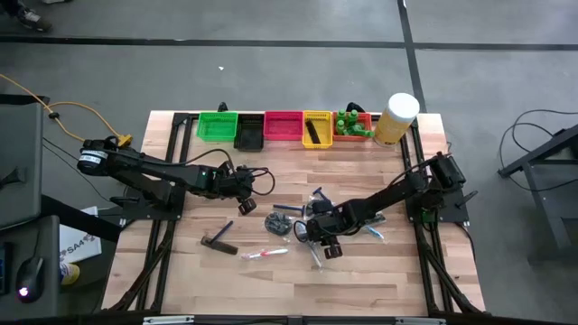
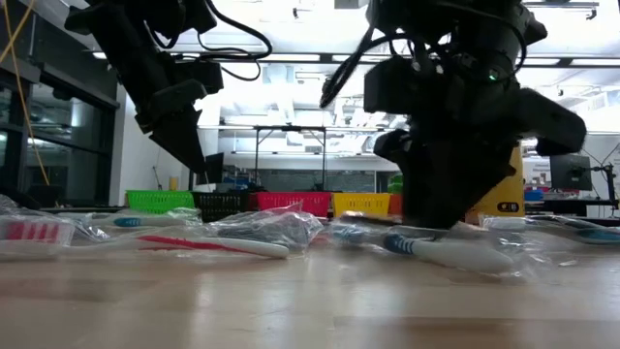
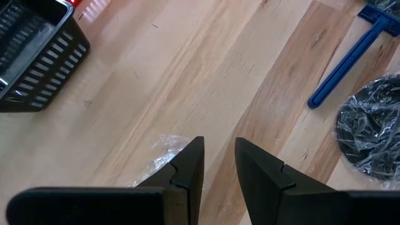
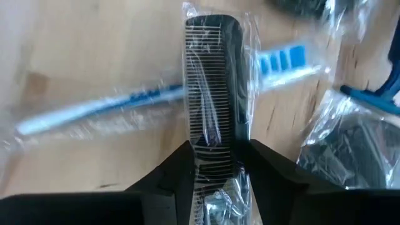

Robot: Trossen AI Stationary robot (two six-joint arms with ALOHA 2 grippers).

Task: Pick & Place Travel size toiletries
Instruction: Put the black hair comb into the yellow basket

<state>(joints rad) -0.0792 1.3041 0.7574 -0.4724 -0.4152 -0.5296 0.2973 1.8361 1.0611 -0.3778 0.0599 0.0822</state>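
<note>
Right now we are holding a clear-wrapped black comb (image 4: 211, 87) between the fingers of our right gripper (image 4: 215, 165), which are closing on one end of it while its long axis is running straight out ahead of the fingers. Under it a blue-and-white toothbrush (image 4: 144, 100) is lying crosswise in its wrapper. From above, this gripper (image 1: 323, 236) is hanging over the middle of the table, a little toward the right edge, amid the loose toiletries.

Our left gripper (image 3: 219, 169) is hovering above bare wood with its fingers a narrow gap apart and nothing between them; a scrap of clear wrapping (image 3: 164, 153) is lying just beside one fingertip. From above it (image 1: 246, 188) is sitting left of centre, toward the far edge.

Nearer the front edge a pink toothbrush (image 1: 265, 254) is lying with its length running roughly along that edge, and a second black comb (image 1: 219, 242) is resting left of it.

We are working on a pale wooden plank tabletop (image 1: 181, 280). Along the far edge a row of bins is standing: green (image 1: 217, 125), black (image 1: 249, 135), pink (image 1: 283, 125), yellow (image 1: 316, 128). Beyond, a lit workshop room is showing.
</note>
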